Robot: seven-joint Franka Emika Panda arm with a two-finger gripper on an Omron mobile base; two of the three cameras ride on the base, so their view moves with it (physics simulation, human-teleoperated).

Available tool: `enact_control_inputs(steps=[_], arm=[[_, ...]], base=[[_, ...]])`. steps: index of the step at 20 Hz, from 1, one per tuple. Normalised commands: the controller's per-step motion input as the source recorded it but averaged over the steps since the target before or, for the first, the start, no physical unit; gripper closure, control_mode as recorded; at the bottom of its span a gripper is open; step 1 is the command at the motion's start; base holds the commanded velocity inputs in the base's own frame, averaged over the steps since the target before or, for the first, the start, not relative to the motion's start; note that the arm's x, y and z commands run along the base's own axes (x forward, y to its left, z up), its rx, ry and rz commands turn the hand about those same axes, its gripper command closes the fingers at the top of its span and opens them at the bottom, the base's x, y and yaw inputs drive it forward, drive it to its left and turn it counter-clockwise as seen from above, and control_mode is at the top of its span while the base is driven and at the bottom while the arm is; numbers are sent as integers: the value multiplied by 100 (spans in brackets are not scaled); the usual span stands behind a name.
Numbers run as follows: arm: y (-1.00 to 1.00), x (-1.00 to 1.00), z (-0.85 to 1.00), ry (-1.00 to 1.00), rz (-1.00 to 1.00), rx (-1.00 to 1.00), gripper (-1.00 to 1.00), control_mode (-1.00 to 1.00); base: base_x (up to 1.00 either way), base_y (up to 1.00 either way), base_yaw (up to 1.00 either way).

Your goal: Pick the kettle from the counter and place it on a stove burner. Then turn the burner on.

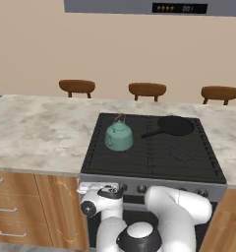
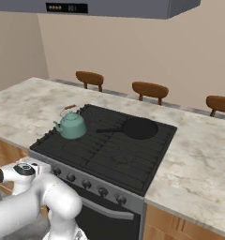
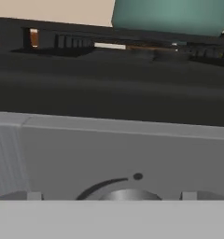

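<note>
Jaws stand wide and hold nothing: the gripper (image 1: 90, 189) hangs low at the front left corner of the range, level with the silver control panel (image 3: 123, 154), and the hand view looks straight at one knob (image 3: 119, 193) just ahead of the fingertips. Above that panel the kettle (image 1: 119, 137) sits upright on the front left stove burner (image 1: 115, 147), near the left edge of the grate. A black frying pan (image 1: 174, 126) occupies the rear right burner. The counter (image 1: 36, 133) flanks the range on both sides. Placement appears complete; what remains, by this evidence, is turning the knob.
</note>
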Motion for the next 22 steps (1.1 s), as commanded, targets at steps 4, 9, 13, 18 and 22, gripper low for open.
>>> enact_control_inputs(steps=[4, 9, 13, 18, 22], arm=[[1, 13, -20, 0, 0, -5, 100, -100], [0, 0, 0, 0, 0, 0, 100, -100], [0, 0, 0, 0, 0, 0, 100, -100], [0, 0, -1, 0, 3, -3, 100, -100], [5, 0, -15, 0, 20, -15, 100, -100]], base=[[0, 0, 0], [0, 0, 0], [0, 0, 0], [0, 0, 0], [0, 0, 0]])
